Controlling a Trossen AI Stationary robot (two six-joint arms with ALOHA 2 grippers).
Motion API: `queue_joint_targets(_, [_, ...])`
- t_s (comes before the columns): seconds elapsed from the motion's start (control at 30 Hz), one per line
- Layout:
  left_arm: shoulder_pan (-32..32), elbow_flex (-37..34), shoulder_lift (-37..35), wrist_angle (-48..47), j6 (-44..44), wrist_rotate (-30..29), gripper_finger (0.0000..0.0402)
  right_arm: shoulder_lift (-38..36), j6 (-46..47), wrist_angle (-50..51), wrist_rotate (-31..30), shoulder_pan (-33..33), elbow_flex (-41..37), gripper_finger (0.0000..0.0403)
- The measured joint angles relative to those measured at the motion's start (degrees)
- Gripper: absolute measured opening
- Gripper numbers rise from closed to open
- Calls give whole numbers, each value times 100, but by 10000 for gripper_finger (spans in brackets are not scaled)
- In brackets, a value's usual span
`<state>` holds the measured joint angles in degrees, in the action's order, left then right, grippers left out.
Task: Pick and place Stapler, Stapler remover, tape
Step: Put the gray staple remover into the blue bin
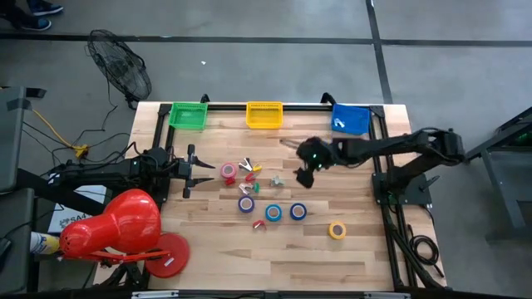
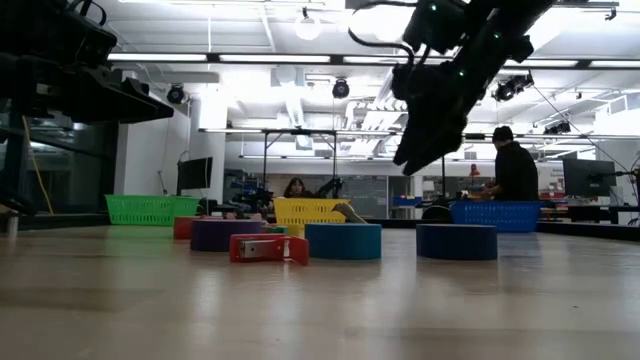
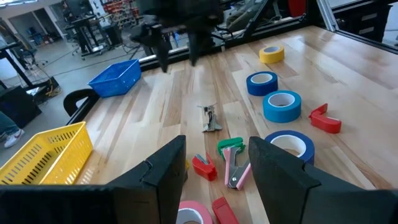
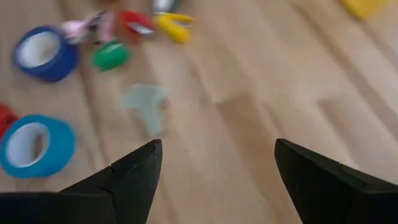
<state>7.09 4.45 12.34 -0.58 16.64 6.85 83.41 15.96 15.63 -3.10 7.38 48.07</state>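
Note:
Tape rolls lie flat mid-table: pink-red (image 1: 229, 172), purple-blue (image 1: 246, 203), light blue (image 1: 273, 213), dark blue (image 1: 298, 212) and, apart from them, yellow (image 1: 337, 230). Small red, yellow and green staple removers (image 1: 250, 172) and a grey metal piece (image 1: 276, 180) lie among them. My right gripper (image 1: 302, 176) is open and hangs above the table (image 2: 412, 155), just right of the grey piece (image 4: 146, 106). My left gripper (image 1: 202, 171) is open and level beside the pink-red roll (image 3: 189, 214), facing the removers (image 3: 230, 148).
Green (image 1: 189, 115), yellow (image 1: 264, 115) and blue (image 1: 352, 119) baskets stand along the far edge. A red lamp-like object (image 1: 116, 228) sits off the table's near-left corner, and a fan (image 1: 120, 66) stands on the floor. People show in the room beyond (image 2: 515, 165). Bare wood lies toward the near edge.

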Motion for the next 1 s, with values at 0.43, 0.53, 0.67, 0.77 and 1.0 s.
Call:
queue_joint_targets(0.43, [0, -2, 1, -1, 2, 2, 172, 1275, -448, -1279, -19, -760, 0, 302])
queue_joint_targets(0.53, [0, -2, 2, 0, 0, 2, 172, 1443, -448, -1363, -18, -783, -2, 302])
queue_joint_targets(0.67, [2, -2, 2, 0, 2, 0, 172, 1647, -450, -1699, -90, -781, -2, 302])
queue_joint_targets(0.77, [1, -1, 1, 0, 0, 0, 172, 1835, -601, -1991, -215, -777, -2, 302])
queue_joint_targets(1.0, [0, 0, 1, 0, 1, 0, 172, 1988, -896, -2246, -351, -777, -2, 297])
